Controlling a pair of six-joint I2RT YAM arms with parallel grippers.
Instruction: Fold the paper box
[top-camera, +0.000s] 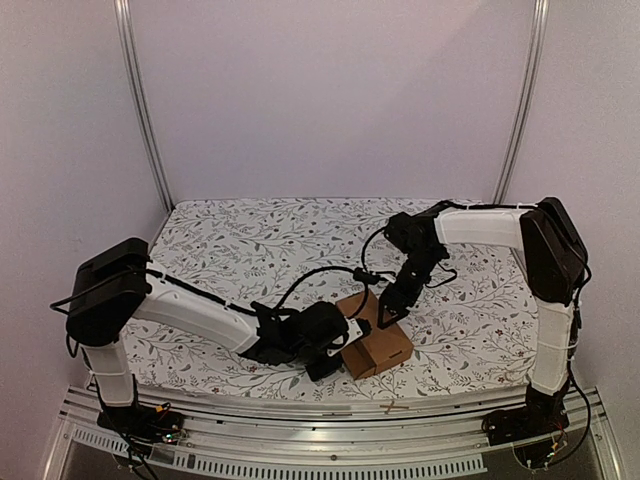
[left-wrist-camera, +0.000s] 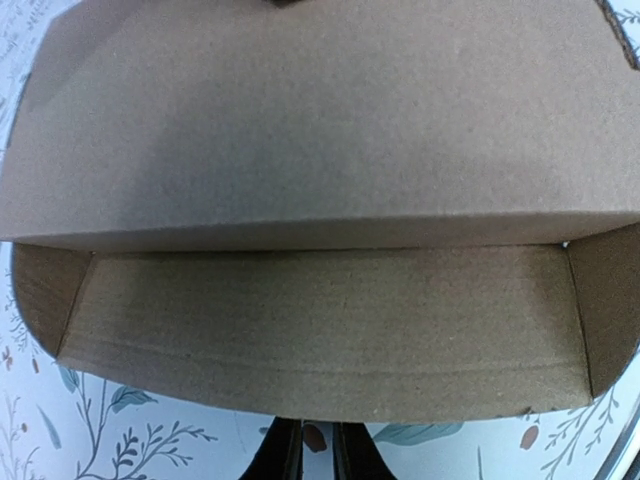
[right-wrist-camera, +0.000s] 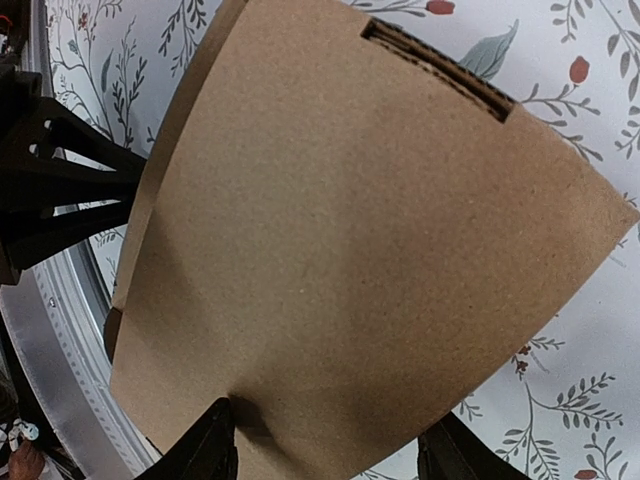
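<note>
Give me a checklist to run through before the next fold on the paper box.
1. Paper box resting on the flowered cloth: ok.
2. Right gripper open, fingers wide apart at the top panel: ok.
3. Left gripper holding the box: cannot tell; its fingers sit close together at the open edge.
4. Side facing the left wrist closed: not ok; the inside shows.
5. Slot in the top panel uncovered: ok.

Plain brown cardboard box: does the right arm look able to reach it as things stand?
Probably yes. The right end effector sits at the brown cardboard box's edge, jaws spread, with nothing in the way.
</note>
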